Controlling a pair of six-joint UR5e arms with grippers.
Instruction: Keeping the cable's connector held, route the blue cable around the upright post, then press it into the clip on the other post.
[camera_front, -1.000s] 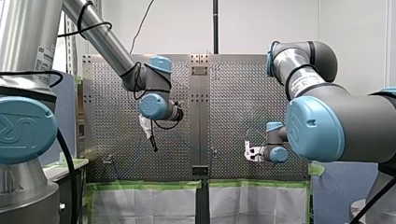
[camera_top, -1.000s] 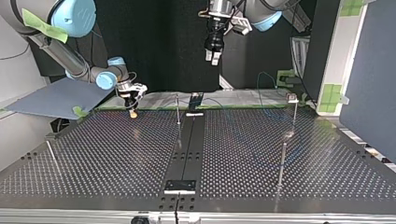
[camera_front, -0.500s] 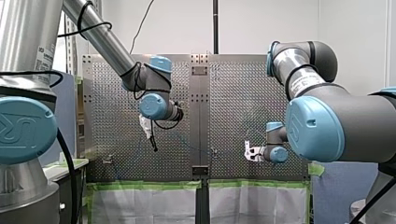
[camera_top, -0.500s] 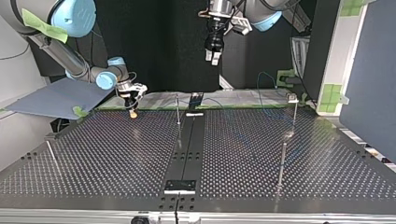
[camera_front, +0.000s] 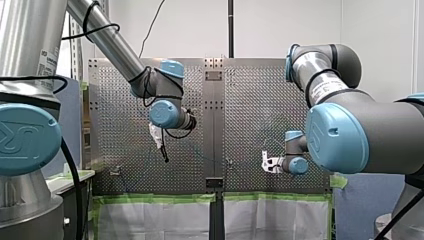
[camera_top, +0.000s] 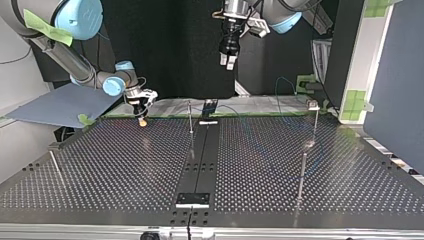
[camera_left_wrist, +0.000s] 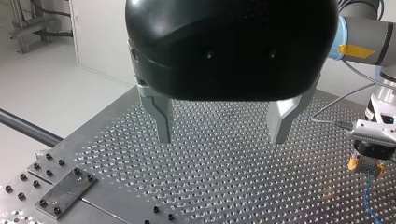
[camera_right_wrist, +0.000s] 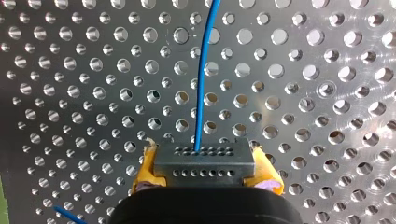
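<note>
I'm running a robotics lab rig: my left arm (camera_front: 110, 45) and my right arm (camera_front: 360, 130), both industrial, stand at a perforated metal bench (camera_top: 125, 165) with thin posts (camera_top: 190, 117) screwed in. Bare white walls (camera_front: 280, 25), green tape (camera_front: 155, 198) on the bench edge and blue screens (camera_top: 395, 75) surround it.

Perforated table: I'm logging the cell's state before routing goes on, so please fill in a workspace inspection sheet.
Surface: perforated table, metal, dark centre strip.
Job's things: connector in my right gripper; upright post; clip atop a second post.
Clutter: nothing seen.
Grippers: my right gripper shut on connector, low over the table; my left gripper open, empty, raised.
Cables: blue cable leaves the connector; further route too faint to tell.
Surroundings: green tape, blue-grey board beside the table.
</note>
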